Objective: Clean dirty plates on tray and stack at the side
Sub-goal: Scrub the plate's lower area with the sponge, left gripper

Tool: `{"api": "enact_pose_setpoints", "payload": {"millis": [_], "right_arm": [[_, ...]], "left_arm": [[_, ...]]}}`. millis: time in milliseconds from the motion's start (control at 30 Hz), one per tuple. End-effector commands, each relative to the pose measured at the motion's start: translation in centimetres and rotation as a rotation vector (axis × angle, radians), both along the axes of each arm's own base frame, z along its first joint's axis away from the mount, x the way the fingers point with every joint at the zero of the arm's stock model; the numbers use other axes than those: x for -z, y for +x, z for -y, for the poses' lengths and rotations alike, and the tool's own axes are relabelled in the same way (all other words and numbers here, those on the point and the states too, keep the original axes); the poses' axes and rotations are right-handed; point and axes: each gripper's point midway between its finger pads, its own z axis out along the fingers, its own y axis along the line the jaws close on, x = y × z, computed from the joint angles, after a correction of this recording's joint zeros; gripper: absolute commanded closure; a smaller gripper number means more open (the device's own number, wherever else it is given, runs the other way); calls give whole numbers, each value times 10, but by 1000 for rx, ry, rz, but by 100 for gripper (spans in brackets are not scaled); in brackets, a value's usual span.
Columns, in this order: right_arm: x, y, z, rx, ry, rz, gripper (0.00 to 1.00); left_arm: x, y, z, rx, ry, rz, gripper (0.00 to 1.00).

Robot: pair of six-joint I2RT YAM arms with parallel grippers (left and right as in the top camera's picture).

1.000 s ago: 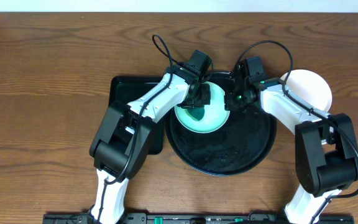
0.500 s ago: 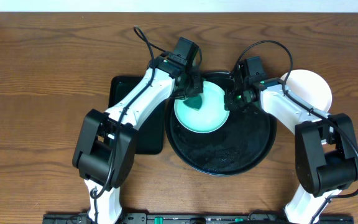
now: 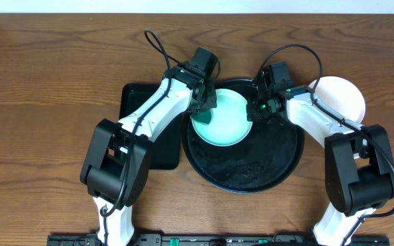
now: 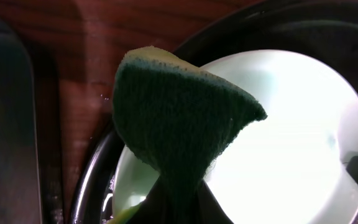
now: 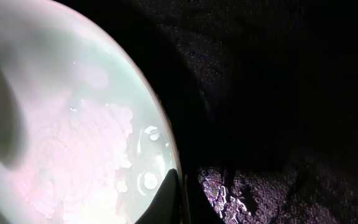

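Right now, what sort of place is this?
Probably a lab bench staged for dishwashing, not a kitchen: a bare wooden table, a black tray holding a plate, and a sponge in the left end effector; no sink in view.

Both arms come up from the bottom edge of the overhead view and lean in toward the top centre. The left arm (image 3: 125,154) has its elbow at lower left, and the white forearm runs up and right to the left gripper (image 3: 206,104), just left of centre. Its jaws are clamped on a green sponge (image 4: 179,118) that sticks out past the tips. The right arm (image 3: 351,160) folds at lower right, forearm running up-left. The right gripper (image 3: 255,109) sits just right of centre, jaws pinched tight on a plate (image 5: 73,124) rim.
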Motion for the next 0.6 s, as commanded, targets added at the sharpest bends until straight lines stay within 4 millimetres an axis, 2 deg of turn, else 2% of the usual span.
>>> {"api": "enact_pose_setpoints", "payload": {"millis": [0,567], "right_arm": [[2,-3,-6,-15,13,-9,99],[2,-3,-6,-15,13,-9,99]], "left_arm": [[12,-3,-3,14,37,-13,92],[26,-40,41,134,69,-51,92]]}}
